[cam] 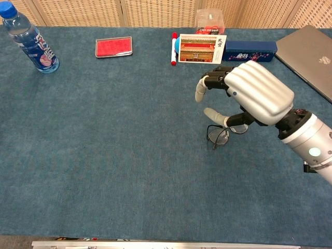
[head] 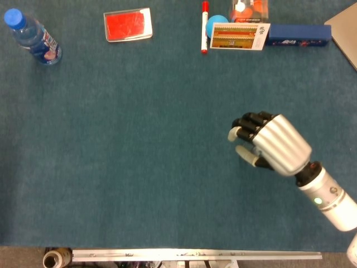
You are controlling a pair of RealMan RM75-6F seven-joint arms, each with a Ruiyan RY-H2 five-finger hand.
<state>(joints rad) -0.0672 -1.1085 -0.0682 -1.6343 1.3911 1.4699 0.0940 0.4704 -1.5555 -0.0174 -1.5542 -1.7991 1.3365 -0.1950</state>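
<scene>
Over the right half of the blue-covered counter (cam: pixel 104 155): right hand (cam: pixel 244 96) hovering palm down, fingers (cam: pixel 201 91) curled forward and apart, thumb stretched low toward the near left. Nothing plainly gripped; empty and partly open, by the look of the chest view. Directly beneath the palm, a pair of thin wire-rimmed glasses (cam: pixel 220 134) lying flat on the cloth, one lens showing just near and left of the thumb, the other mostly tucked under the hand. Long axis of the glasses running roughly left to right, tilted a little toward the far right. Whether the thumb tip touches the frame: cannot tell. Hidden wholly by the hand (head: pixel 268 142) in the head view. Left hand absent from both views, so only the right anywhere near the glasses.

Along the far edge, well apart from the hand: water bottle (cam: pixel 31 41) at far left, capped, standing; shallow red tin (cam: pixel 113 46) further right, lid on, contents unseen; red marker (cam: pixel 174 49) lying near-to-far; picture card (cam: pixel 202 49) propped against a blue ball (head: pixel 215 25); clear box (cam: pixel 210 19) behind it holding orange and white items, too small to name; dark blue long box (cam: pixel 249 52) lying left to right; laptop (cam: pixel 306 57) at far right, shut.
</scene>
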